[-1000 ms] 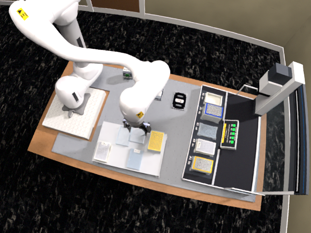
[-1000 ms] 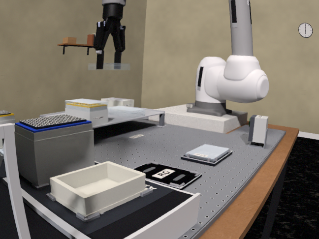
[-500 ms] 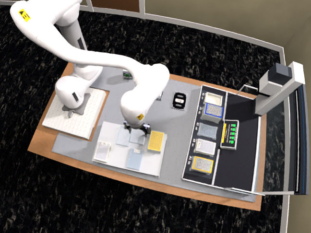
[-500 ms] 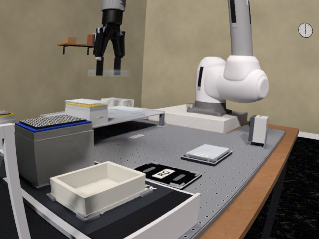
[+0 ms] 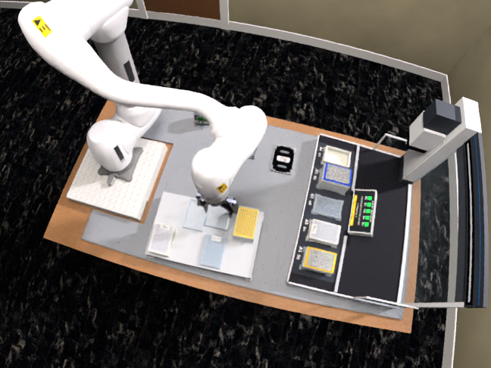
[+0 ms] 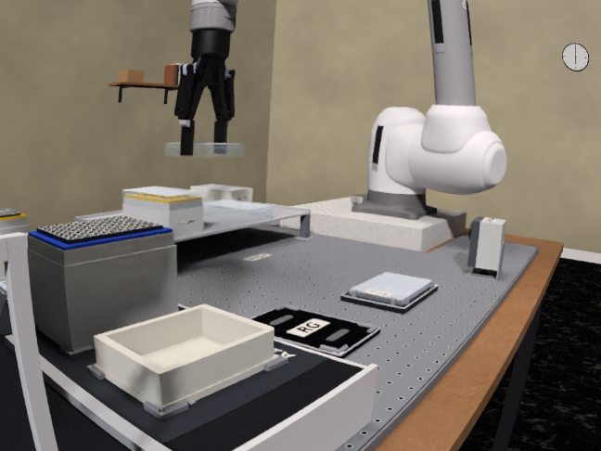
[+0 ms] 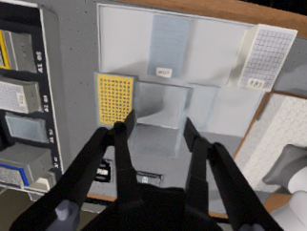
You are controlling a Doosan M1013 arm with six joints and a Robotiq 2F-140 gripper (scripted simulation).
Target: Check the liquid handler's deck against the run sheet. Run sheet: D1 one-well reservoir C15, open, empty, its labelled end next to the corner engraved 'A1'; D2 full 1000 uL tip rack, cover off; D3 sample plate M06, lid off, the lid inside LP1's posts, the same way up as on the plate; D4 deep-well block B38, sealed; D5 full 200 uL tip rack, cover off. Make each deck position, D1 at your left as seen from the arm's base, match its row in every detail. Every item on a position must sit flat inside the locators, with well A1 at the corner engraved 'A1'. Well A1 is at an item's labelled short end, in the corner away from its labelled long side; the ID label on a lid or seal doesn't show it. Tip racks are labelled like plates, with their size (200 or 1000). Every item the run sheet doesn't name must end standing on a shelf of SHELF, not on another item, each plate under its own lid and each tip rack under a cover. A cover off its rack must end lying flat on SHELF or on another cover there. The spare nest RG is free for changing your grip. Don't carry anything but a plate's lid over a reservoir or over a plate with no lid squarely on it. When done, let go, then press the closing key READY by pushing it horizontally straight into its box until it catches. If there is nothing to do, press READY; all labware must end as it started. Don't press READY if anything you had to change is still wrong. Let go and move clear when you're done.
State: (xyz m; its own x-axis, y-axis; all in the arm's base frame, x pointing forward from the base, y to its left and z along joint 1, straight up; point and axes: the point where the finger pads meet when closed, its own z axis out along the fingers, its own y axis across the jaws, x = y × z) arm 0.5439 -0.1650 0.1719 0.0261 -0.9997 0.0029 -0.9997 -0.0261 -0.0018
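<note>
My gripper (image 5: 216,207) (image 6: 203,141) (image 7: 159,119) is shut on a clear flat cover (image 6: 232,149) (image 7: 158,109) and holds it level, high above the white shelf (image 5: 238,262) (image 6: 287,211) (image 7: 216,45). On the shelf stand a yellow 200 uL tip rack (image 5: 246,222) (image 6: 162,208) (image 7: 114,97), a labelled white plate (image 5: 161,237) (image 7: 264,54), a labelled pale blue lidded item (image 5: 213,250) (image 7: 169,40) and a clear cover (image 5: 192,214) lying flat. The deck holds the open reservoir (image 5: 336,156) (image 6: 184,349), the blue 1000 uL rack (image 5: 337,174) (image 6: 96,227), a plate (image 5: 327,207), a white labelled block (image 5: 324,232) and a yellow rack (image 5: 320,260).
The black RG nest (image 5: 283,155) (image 6: 314,332) lies between arm and deck. A lid (image 6: 390,289) rests in a posted nest near the table's edge. The READY box (image 6: 488,245) stands by the arm's base. A panel with green lights (image 5: 362,213) sits beside the deck.
</note>
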